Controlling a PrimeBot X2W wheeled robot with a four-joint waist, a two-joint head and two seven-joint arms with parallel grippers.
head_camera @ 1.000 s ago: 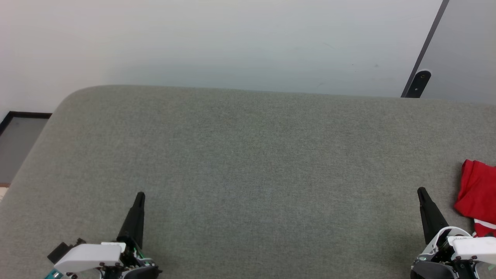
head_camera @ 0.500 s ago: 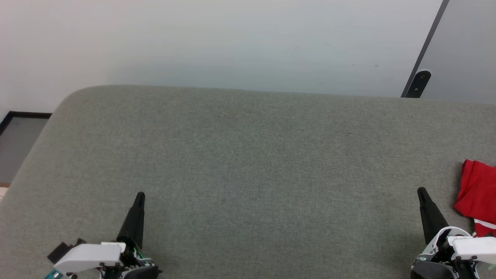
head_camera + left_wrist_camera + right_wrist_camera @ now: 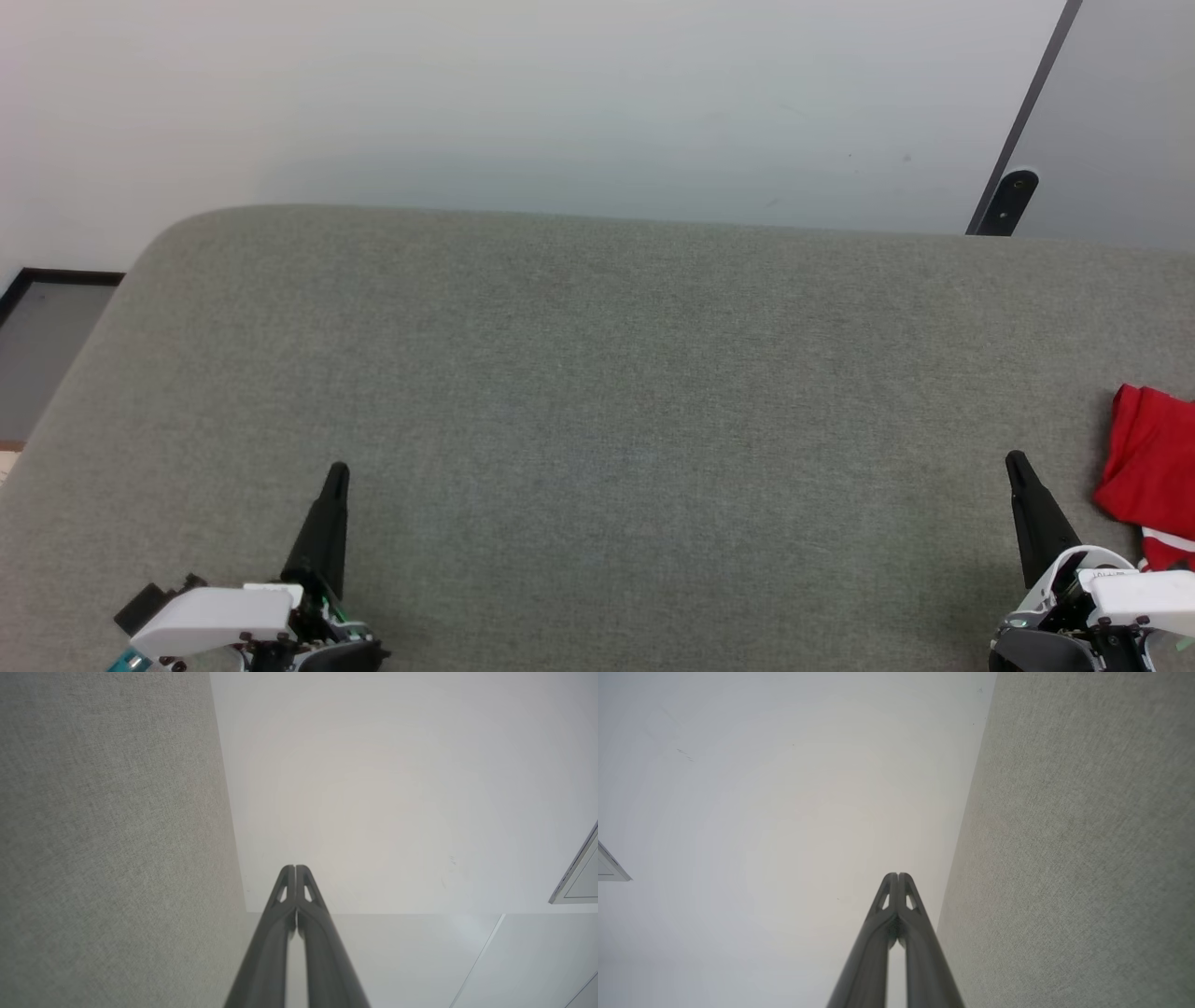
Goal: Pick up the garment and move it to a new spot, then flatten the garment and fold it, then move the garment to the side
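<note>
The garment [image 3: 1151, 471] is a bunched red shirt with a strip of white trim, lying at the far right edge of the grey fabric surface [image 3: 616, 392] and cut off by the frame. My right gripper [image 3: 1016, 462] stands just left of it, apart from it, shut and empty. At the lower left my left gripper [image 3: 338, 471] is likewise shut with nothing in it. Both wrist views confirm it: the left gripper [image 3: 295, 868] and the right gripper [image 3: 898, 875] each have their tips pressed together, pointing past the surface's edge at a pale wall.
The grey surface has a rounded far-left corner [image 3: 177, 229] and drops off on the left to a dark-framed floor panel [image 3: 42, 327]. A pale wall rises behind, with a dark door frame [image 3: 1013, 187] at the far right.
</note>
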